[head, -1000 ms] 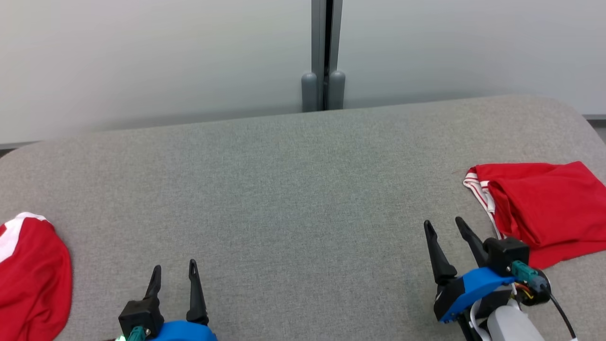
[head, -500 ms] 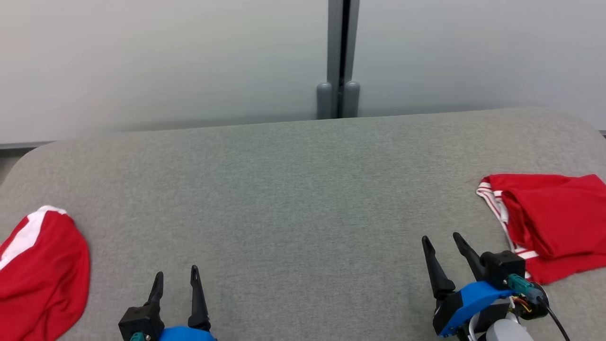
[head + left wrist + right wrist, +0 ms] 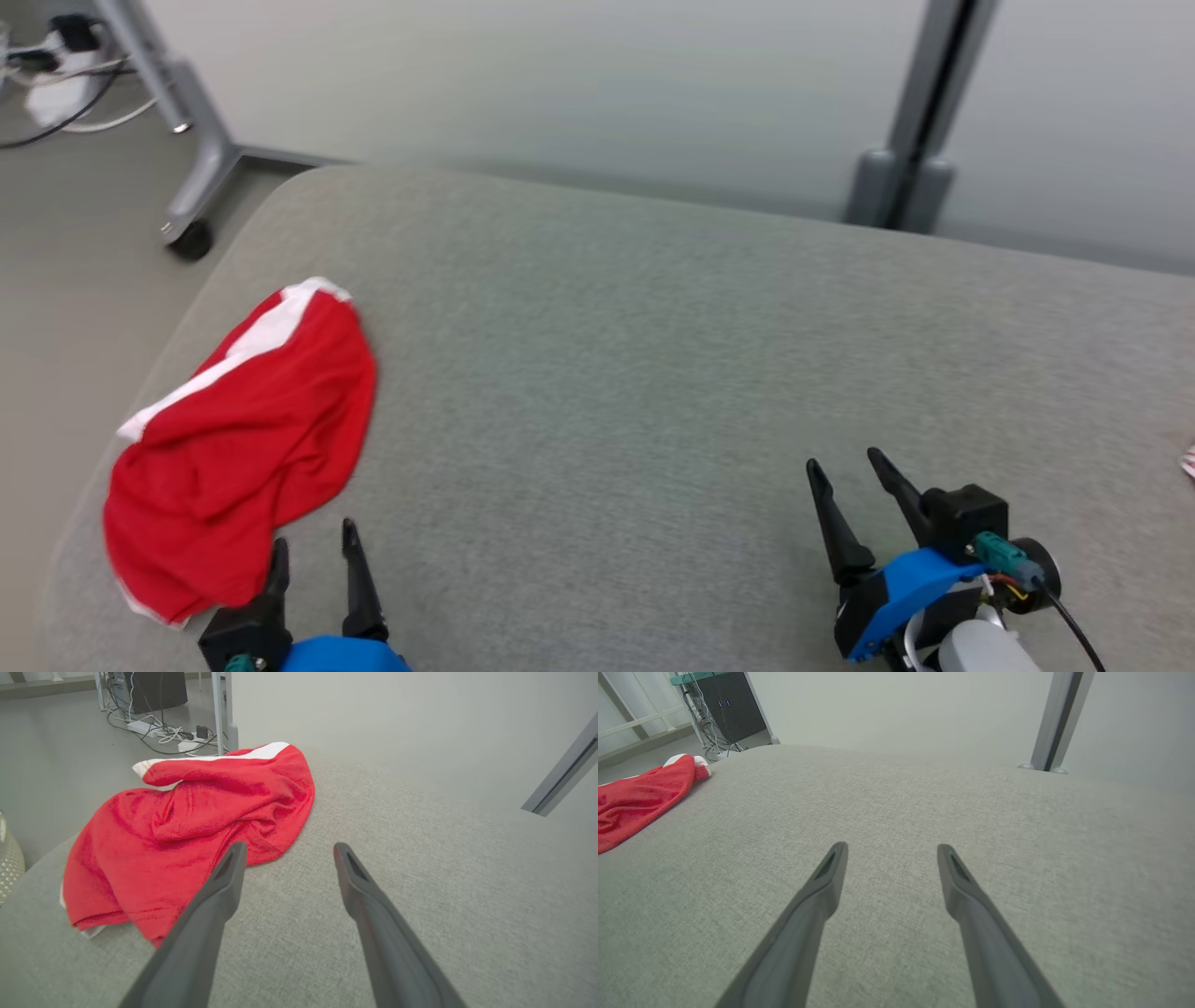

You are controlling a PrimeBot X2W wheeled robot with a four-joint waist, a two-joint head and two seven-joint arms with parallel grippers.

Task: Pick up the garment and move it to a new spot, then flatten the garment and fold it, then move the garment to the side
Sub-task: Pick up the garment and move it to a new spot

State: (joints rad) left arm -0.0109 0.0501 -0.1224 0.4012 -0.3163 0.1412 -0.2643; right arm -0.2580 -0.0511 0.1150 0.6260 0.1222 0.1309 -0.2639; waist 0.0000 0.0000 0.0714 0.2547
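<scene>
As we look down from the head, the crumpled red fabric garment with a white band (image 3: 238,439) lies just ahead of our left gripper (image 3: 314,536) and to its outer side. This gripper's two long dark fingers stand apart with nothing between them. Its outer finger shows right against the garment's near hem, but we cannot tell whether it touches the cloth. The garment's long axis slants away from this gripper, from the bunched red end beside it to the white-banded end farthest off. Our right gripper (image 3: 843,458), fingers likewise spread and empty, is well apart from the cloth, with a broad stretch of the grey fabric-covered worktop (image 3: 653,355) between.

From the left wrist, the left gripper (image 3: 289,847) points along the garment's inner edge. The garment (image 3: 187,830) spreads ahead and to the outer side, so the outer finger crosses its red folds while the inner finger is over bare worktop (image 3: 444,868).

From the right wrist, the right gripper (image 3: 892,846) faces bare worktop (image 3: 924,802), and the garment (image 3: 640,798) sits far off toward the left arm's side.

We judge the left arm much the nearer for the pick-up. A small shift outward and forward should bring a fold between its open fingers.
</scene>
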